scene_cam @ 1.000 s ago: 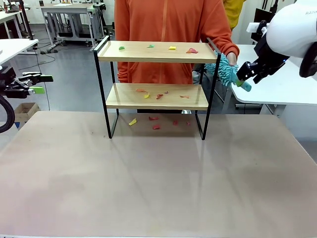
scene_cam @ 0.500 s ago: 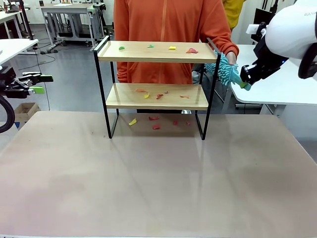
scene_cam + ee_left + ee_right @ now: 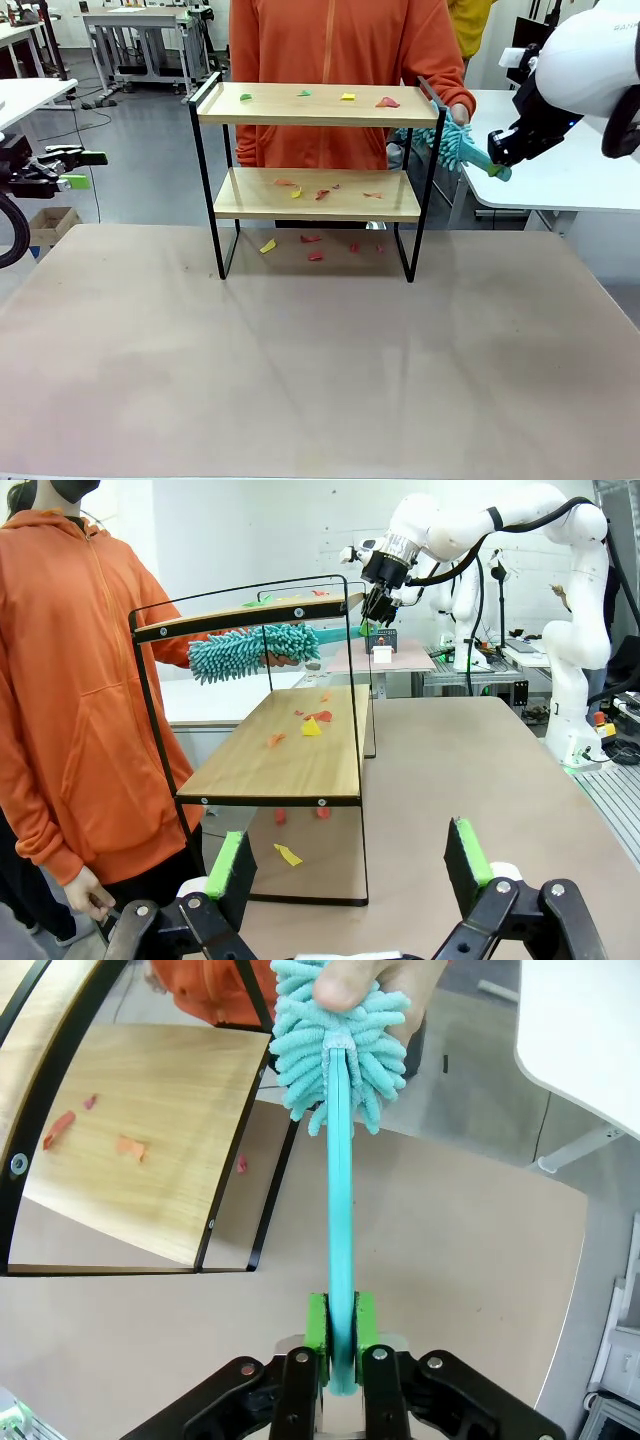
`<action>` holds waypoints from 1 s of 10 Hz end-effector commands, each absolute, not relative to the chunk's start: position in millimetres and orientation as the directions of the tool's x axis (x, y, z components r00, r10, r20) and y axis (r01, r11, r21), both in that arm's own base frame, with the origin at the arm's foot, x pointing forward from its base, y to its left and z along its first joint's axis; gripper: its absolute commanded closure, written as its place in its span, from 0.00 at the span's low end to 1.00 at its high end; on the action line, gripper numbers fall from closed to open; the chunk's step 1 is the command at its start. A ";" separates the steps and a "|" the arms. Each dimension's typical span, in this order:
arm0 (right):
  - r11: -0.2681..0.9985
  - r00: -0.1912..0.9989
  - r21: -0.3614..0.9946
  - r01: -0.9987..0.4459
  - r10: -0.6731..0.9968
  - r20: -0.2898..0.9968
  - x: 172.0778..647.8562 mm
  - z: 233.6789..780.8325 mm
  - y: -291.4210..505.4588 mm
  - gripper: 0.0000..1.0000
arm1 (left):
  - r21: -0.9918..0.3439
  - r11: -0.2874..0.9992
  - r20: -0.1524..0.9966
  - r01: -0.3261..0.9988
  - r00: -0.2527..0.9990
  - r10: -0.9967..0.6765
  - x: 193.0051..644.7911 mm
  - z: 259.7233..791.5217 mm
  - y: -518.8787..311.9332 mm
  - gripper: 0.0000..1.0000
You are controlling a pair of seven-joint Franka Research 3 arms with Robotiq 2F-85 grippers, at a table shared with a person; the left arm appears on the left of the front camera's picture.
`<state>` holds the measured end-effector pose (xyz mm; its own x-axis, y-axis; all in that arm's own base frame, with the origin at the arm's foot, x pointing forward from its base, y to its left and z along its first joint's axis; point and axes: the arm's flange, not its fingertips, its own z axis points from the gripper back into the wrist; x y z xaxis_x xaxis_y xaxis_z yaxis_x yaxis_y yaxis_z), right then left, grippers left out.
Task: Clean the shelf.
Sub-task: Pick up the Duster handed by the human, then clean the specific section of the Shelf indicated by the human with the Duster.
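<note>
The shelf stands at the table's far side, two light wooden boards in a black frame, with small coloured scraps on both boards and on the table beneath. A teal fluffy duster is at the shelf's right end. My right gripper is shut on the duster's flat handle, while a person's hand still grips the fluffy head. My left gripper is open and holds nothing, off the table's left side.
A person in an orange hoodie stands right behind the shelf. White tables stand to the right and far left. The near table surface is bare in front of the shelf.
My right gripper's fingers have shut on the duster's handle as the person held it out. The left arm has not moved.
</note>
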<state>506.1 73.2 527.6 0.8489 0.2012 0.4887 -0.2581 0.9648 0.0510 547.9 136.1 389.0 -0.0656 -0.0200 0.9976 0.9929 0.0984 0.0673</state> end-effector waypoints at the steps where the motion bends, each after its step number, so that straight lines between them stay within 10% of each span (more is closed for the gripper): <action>1: 0.982 0.854 0.032 -0.188 0.147 0.499 502.2 533.2 73.5 1.00 | 0.084 0.095 0.996 0.992 -0.083 -0.014 545.8 390.8 135.7 0.00; 10: 0.968 0.851 0.055 -0.245 0.187 0.491 505.6 529.2 72.2 1.00 | 0.084 0.095 0.996 0.992 -0.083 -0.014 545.8 390.8 135.7 0.00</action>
<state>506.1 73.2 526.2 0.8561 0.1814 0.4840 -0.2395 0.9690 0.0604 547.9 136.1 389.0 -0.0656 -0.0200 0.9976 0.9929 0.0984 0.0673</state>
